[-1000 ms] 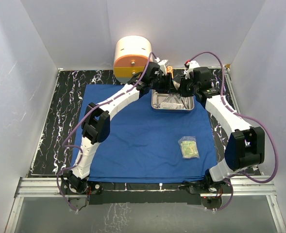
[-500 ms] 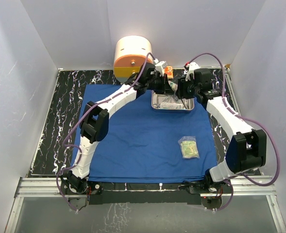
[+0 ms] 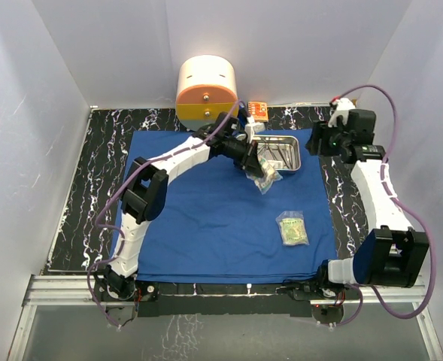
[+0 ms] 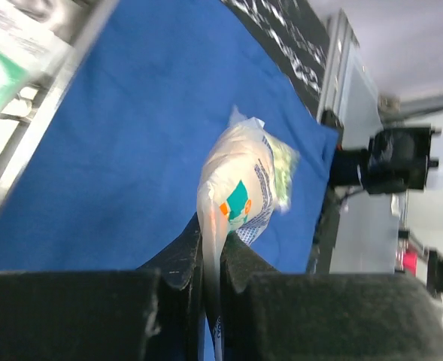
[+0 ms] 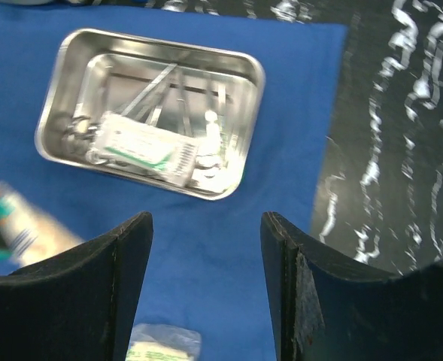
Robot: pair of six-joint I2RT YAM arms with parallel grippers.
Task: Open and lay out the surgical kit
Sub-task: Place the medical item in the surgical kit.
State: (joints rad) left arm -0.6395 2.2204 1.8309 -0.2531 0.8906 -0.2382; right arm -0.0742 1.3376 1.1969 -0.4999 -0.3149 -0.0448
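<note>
The royal-blue cloth (image 3: 206, 203) lies spread flat, with the steel tray (image 3: 299, 153) at its far right. Metal instruments and a clear packet (image 5: 140, 144) lie in the tray (image 5: 56, 120). My left gripper (image 3: 257, 169) is shut on a second clear packet (image 3: 266, 180), which hangs just in front of the tray. In the left wrist view that packet (image 4: 240, 188) is pinched between the fingers (image 4: 177, 252) above the cloth (image 4: 131, 135). Another packet (image 3: 292, 228) lies on the cloth at the near right. My right gripper (image 3: 315, 141) stands open and empty, right of the tray.
A round cream-and-orange container (image 3: 206, 92) stands at the back, with a small orange box (image 3: 256, 110) beside it. Black marbled tabletop (image 3: 101, 173) borders the cloth. White walls enclose three sides.
My left gripper shut on a packet that my right gripper held above the tray and carried it out toward the near side. My right arm drew back to the right and its jaws opened.
</note>
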